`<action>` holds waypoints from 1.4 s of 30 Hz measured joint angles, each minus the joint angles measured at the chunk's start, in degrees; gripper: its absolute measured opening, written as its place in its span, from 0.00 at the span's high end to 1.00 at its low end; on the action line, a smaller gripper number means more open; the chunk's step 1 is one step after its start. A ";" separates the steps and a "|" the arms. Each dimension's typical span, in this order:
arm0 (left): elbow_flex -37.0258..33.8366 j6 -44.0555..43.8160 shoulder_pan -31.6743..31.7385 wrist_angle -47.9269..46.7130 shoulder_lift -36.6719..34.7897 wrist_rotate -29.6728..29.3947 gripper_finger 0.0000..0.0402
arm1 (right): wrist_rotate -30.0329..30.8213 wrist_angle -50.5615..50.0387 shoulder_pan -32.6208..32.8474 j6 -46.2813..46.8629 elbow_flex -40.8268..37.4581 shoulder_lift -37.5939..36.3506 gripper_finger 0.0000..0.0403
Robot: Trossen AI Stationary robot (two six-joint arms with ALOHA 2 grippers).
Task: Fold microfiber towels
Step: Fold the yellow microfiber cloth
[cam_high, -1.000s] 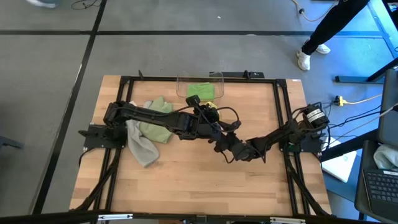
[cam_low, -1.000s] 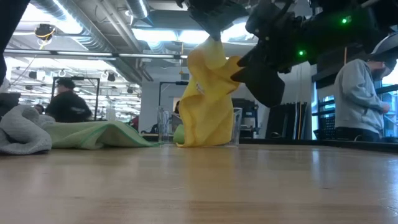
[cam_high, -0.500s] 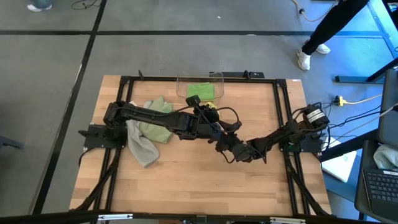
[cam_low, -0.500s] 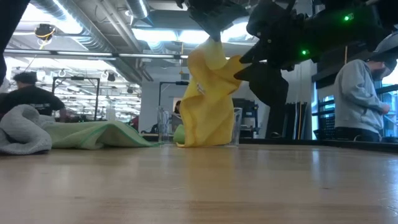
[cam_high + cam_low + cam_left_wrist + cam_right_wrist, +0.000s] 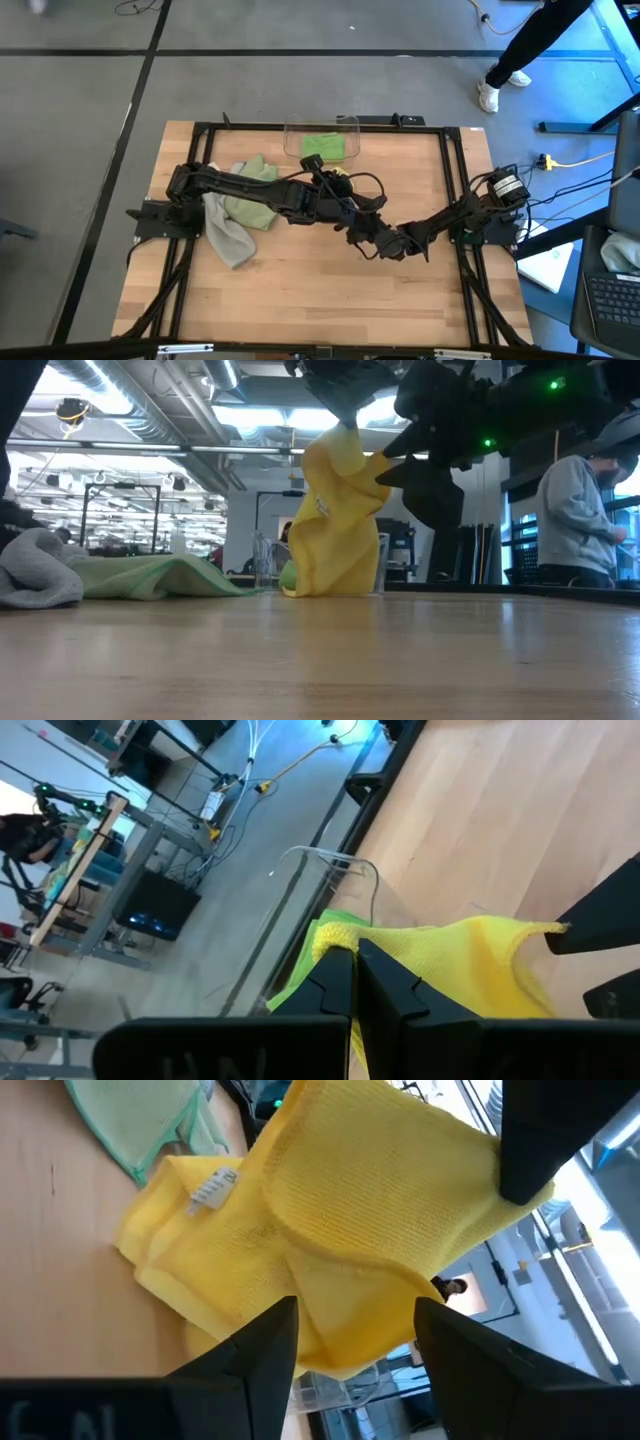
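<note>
The yellow towel (image 5: 335, 520) hangs from my left gripper (image 5: 345, 420), which is shut on it above the table's middle. The towel's lower end (image 5: 325, 588) rests on the table. My right gripper (image 5: 355, 1310) is open beside the towel's upper side corner (image 5: 385, 460), and a yellow fold (image 5: 350, 1330) shows between its fingers. The bright green towel (image 5: 323, 146) lies in the clear bin (image 5: 345, 122). The sage towel (image 5: 250, 200) and the grey towel (image 5: 228, 235) lie bunched on the table at the left. My left gripper pinches the yellow towel's top edge (image 5: 335, 935) between its two shut fingers, coming from above. The towel hangs slack below the fingers in loose folds, with its lower end on the table. Of my right gripper, I cannot tell whether its open fingers touch the towel.
The clear bin stands at the table's far edge, just behind the hanging towel. The near half of the wooden table (image 5: 320, 300) is bare. People stand in the room beyond the table (image 5: 575, 510).
My right gripper has edged slightly closer to the yellow towel's side corner. The towel still hangs from my left gripper with its lower end on the table.
</note>
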 joint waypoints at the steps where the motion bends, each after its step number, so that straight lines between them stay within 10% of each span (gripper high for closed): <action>1: 0.00 -0.01 0.01 -0.27 0.00 0.00 1.00 | -0.02 0.02 0.00 -0.89 0.00 0.00 0.49; 22: 0.00 -5.85 0.12 -7.91 -1.15 0.31 1.00 | -2.13 1.56 0.13 -12.02 0.00 0.00 0.63; 42: 0.02 -5.80 -1.90 -7.18 -1.97 -0.65 1.00 | -14.67 -9.93 -7.16 10.28 0.02 0.00 0.77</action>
